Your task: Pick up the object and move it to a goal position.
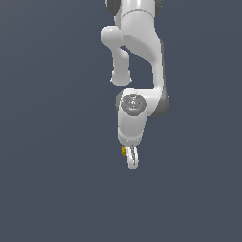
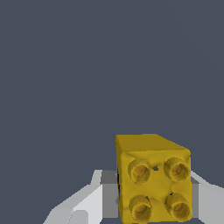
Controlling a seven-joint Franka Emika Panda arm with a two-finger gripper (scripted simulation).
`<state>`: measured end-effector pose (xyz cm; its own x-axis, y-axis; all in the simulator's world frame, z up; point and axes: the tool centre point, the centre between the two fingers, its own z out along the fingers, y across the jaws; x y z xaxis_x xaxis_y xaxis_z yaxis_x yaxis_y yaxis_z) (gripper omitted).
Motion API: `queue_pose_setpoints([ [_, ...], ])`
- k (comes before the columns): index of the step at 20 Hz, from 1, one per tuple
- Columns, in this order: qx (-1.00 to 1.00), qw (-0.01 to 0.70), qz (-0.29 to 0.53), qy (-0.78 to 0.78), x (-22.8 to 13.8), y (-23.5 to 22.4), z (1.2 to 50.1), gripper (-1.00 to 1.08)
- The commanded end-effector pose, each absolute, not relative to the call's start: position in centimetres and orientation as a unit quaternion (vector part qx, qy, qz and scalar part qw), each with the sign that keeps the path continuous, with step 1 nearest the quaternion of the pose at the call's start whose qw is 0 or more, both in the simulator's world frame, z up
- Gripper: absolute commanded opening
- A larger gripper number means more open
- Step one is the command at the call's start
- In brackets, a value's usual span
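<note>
- While the white Panda arm (image 1: 142, 52) hangs down through the middle of the exterior view, its white two-fingered gripper (image 1: 132, 159) points at six o'clock, and a sliver of yellow peeks out at the ten o'clock side of the fingers.
- That sliver is the small yellow-orange studded block (image 1: 124, 150), tucked up against the gripper's base and dwarfed by the wrist above it.
- Switch to the wrist view and the block (image 2: 153, 179) sits in the lower right of the frame: a boxy brick shape with four round studs facing the camera and a flat yellow face beside them.
- The pale grey fingers (image 2: 87, 205) flank it on either side, close against its flanks, so I'd call this a narrow grip closed on the block, though the actual contact patches are hidden behind it.
- Plain dark blue-grey background (image 1: 47, 142) all round; no goal marker visible, and whether the block is lifted clear I cannot tell from these views.
- Handling call: it looks rigid and very light, like hard plastic, so no squash and no sag, but smooth walls could slip or twist.
- Best hold, by my reckoning, is across the two flat opposing side walls, centred, keeping off the studded face and the corners.
- Steady travel would suit; a jerk could pivot the brick between the pads.
</note>
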<state>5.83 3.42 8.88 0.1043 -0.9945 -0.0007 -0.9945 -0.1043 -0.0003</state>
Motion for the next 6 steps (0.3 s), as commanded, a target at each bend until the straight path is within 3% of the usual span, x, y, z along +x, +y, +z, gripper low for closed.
queue_pose_setpoints([
  [1,-0.743,0.0,0.0,0.669,5.69,3.72,9.95,-1.0],
  [6,-0.743,0.0,0.0,0.669,5.68,3.96,10.82,-1.0],
])
